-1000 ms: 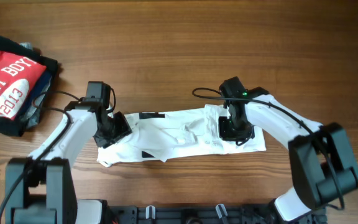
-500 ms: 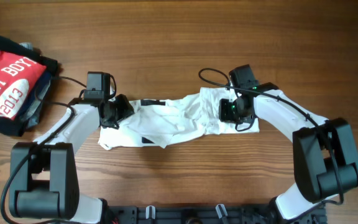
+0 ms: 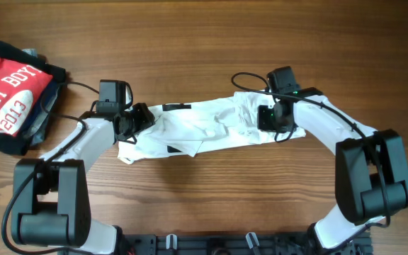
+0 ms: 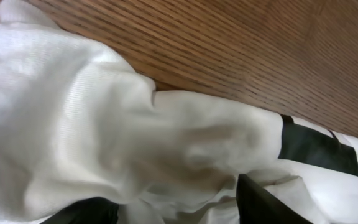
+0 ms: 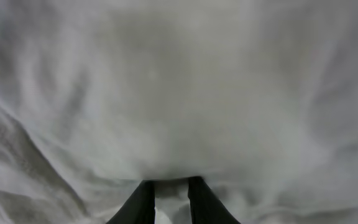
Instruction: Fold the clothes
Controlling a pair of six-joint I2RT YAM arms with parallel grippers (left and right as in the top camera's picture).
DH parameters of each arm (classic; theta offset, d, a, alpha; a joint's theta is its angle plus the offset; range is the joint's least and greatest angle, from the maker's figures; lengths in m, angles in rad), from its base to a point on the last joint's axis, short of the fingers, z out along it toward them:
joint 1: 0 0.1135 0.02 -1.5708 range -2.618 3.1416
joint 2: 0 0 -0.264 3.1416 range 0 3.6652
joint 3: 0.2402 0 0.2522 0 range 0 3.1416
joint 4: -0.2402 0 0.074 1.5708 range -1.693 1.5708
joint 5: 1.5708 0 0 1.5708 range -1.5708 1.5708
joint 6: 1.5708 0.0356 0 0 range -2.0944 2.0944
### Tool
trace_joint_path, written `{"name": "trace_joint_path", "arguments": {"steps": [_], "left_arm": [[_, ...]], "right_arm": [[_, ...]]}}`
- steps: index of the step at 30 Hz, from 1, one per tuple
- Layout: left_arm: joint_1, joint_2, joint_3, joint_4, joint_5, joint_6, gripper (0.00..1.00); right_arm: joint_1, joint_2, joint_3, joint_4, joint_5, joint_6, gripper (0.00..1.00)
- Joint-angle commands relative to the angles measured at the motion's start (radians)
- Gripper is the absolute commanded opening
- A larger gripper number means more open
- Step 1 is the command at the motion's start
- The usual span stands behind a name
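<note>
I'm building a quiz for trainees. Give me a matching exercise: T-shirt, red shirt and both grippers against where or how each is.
1 T-shirt
2 red shirt
3 left gripper
4 right gripper

A on dark garments
B jaws narrow, pinching cloth
C crumpled white strip
D by the black tag

Pairs: 1-C, 2-A, 3-D, 4-B

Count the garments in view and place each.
4: white T-shirt mid-table; stacked at far left, red shirt on top, black garment beneath, blue garment peeking out at the right. More may be hidden underneath.
</note>
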Motion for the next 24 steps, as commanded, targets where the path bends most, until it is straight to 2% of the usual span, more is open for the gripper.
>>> {"name": "trace_joint_path", "arguments": {"steps": [1, 4, 7, 11, 14, 18, 24], "left_arm": [[0.003, 0.030, -0.014, -0.006, 0.057, 0.021, 0.62], [0.003, -0.008, -0.013, -0.023, 0.106, 0.021, 0.69], [0.004, -0.123, -0.012, -0.068, 0.106, 0.052, 0.77], [0.014, -0.361, -0.010, -0.181, 0.067, 0.111, 0.97], [0.052, -0.438, -0.010, -0.262, -0.008, 0.112, 1.00], [0.118, -0.342, -0.010, -0.315, -0.008, 0.156, 1.00], [0.162, -0.066, -0.010, -0.240, -0.007, 0.165, 1.00]], "right_arm": [[-0.021, 0.045, -0.013, -0.017, 0.108, -0.023, 0.20], [-0.021, 0.044, -0.013, -0.018, 0.104, -0.023, 0.21], [-0.021, 0.037, -0.007, -0.033, 0.101, -0.023, 0.21], [-0.021, -0.045, 0.037, -0.080, 0.102, -0.023, 0.24], [-0.021, -0.148, 0.099, -0.146, 0.102, -0.023, 0.30], [-0.021, -0.275, 0.125, -0.216, 0.102, -0.023, 0.37], [-0.021, -0.302, 0.124, -0.270, 0.102, -0.022, 0.38]]}}
